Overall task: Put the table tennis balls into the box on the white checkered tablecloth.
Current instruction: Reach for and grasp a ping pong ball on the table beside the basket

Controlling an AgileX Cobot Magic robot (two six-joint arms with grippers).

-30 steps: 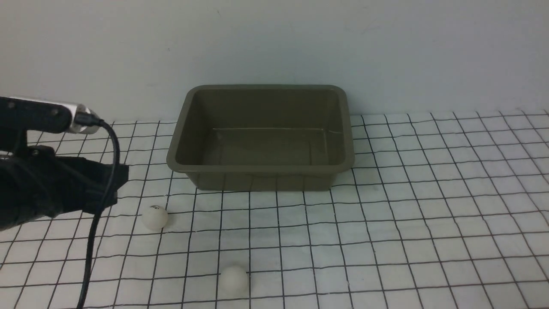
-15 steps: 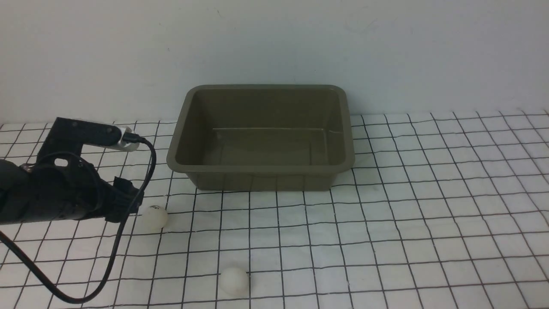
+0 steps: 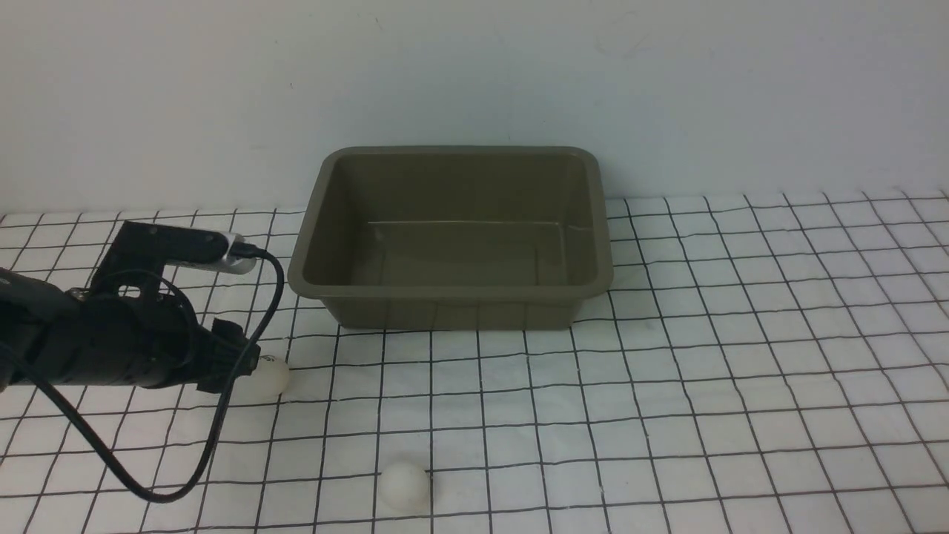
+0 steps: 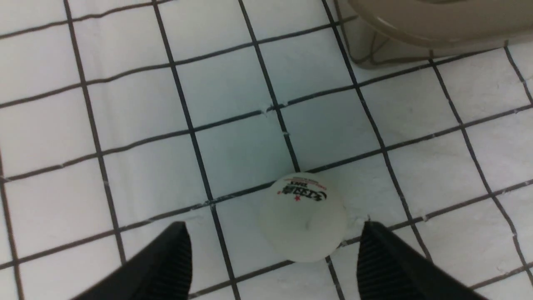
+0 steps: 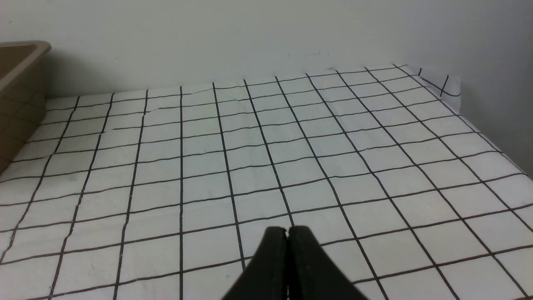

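The olive-grey box (image 3: 452, 285) stands empty at the back middle of the white checkered tablecloth (image 3: 741, 356). One white ball (image 3: 273, 377) with a printed mark lies front left of the box; in the left wrist view this ball (image 4: 303, 216) sits just ahead of and between my fingertips (image 4: 179, 241). My left gripper (image 3: 241, 365) is open, low over the cloth, its tips at the ball. A second white ball (image 3: 404, 485) lies near the front edge. My right gripper (image 5: 287, 231) is shut and empty above bare cloth; it is out of the front view.
A black cable (image 3: 185, 475) loops from the left wrist down onto the cloth. A pale wall (image 3: 474, 74) rises right behind the box. The box's corner (image 4: 416, 37) shows in the left wrist view, its rim (image 5: 21, 58) in the right wrist view.
My left gripper has come down and moved right towards the marked ball, from apart on its left to reaching it. The balls and the box have not moved.
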